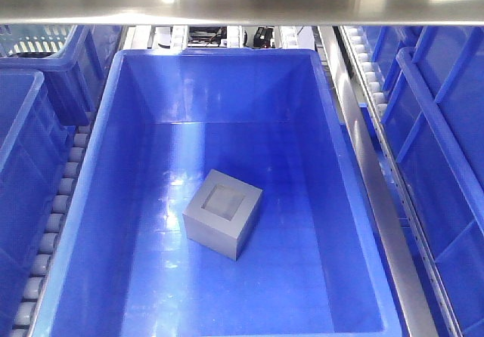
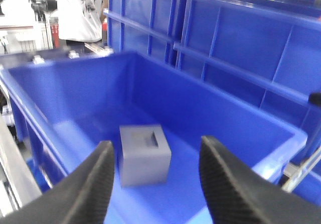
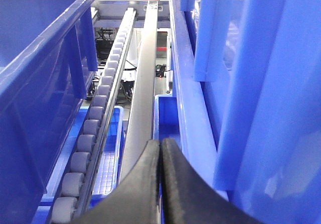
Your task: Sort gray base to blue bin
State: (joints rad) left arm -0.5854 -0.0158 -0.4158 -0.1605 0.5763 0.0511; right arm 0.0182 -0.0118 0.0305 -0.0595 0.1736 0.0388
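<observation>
The gray base [image 1: 223, 214] rests on the floor of the blue bin [image 1: 121, 88], near its middle, square recess facing up. In the left wrist view the gray base [image 2: 144, 153] lies inside the blue bin [image 2: 261, 117], beyond and between the two dark fingers. My left gripper [image 2: 156, 146] is open above the bin with nothing between its fingers. My right gripper [image 3: 161, 142] is shut on nothing, hanging over a metal rail between bins. Neither gripper shows in the front view.
More blue bins stand left [image 1: 23, 148] and right [image 1: 446, 148] of the middle bin, with a lattice crate [image 1: 38, 38] at the back left. Roller tracks [image 1: 57, 216] and a metal rail [image 1: 378, 193] run between them. A steel bar [image 1: 242, 1] crosses the top.
</observation>
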